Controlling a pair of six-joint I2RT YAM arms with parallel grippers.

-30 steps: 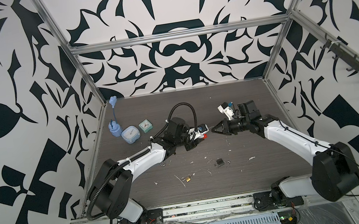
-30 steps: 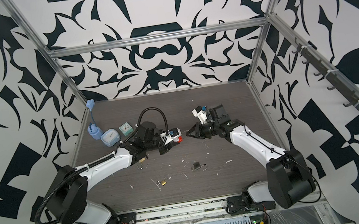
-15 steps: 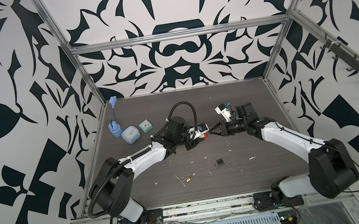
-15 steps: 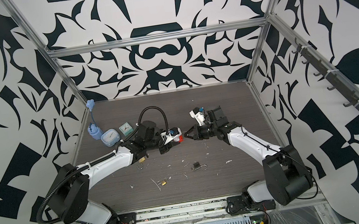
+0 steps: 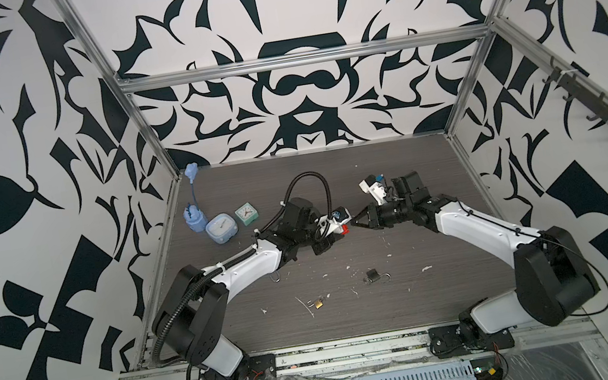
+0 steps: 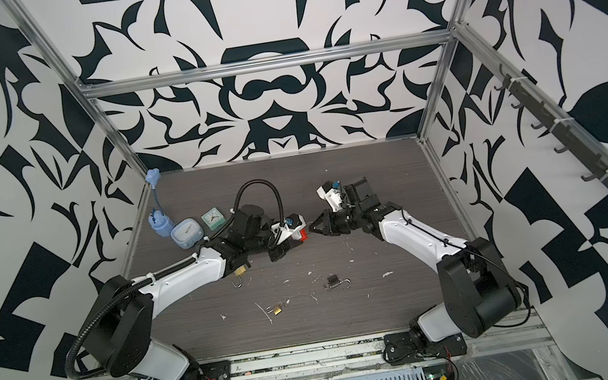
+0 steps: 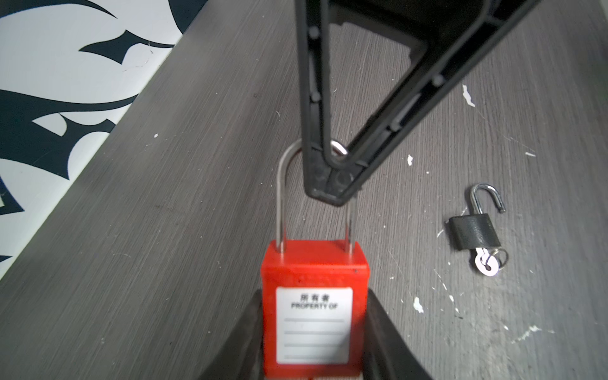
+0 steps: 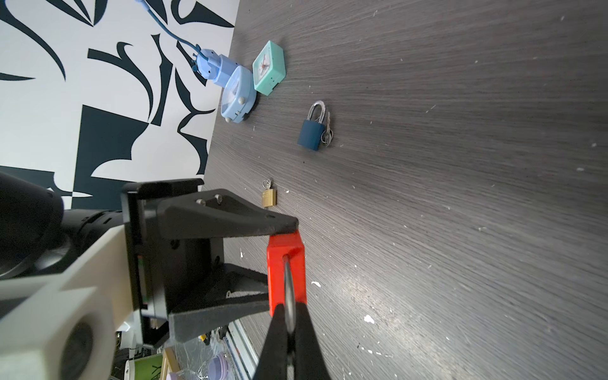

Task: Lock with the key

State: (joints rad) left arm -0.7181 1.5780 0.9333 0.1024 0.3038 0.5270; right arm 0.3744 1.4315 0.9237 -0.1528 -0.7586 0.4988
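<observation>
A red padlock (image 7: pixel 314 296) with a white label is held off the table, my left gripper (image 7: pixel 314 329) shut on its body. Its steel shackle (image 7: pixel 280 197) points at my right gripper (image 7: pixel 329 190), which is shut on the shackle's bend. In the right wrist view the shackle (image 8: pixel 289 296) runs edge-on between the right gripper (image 8: pixel 289 316) fingers. In both top views the two grippers (image 5: pixel 335 231) (image 5: pixel 356 225) meet mid-table at the red padlock (image 6: pixel 303 235). The padlock's underside and its key are hidden.
On the table lie a black padlock (image 7: pixel 473 230) with open shackle and key, a small brass padlock (image 5: pixel 317 303), another brass padlock (image 8: pixel 269 197) and a blue padlock (image 8: pixel 311 133). Two small clocks (image 5: pixel 221 228) (image 5: pixel 246 214) and a blue adapter (image 5: pixel 194 219) stand far left.
My right gripper has moved a little to the left, up against the red padlock in the left gripper. The left arm has hardly moved.
</observation>
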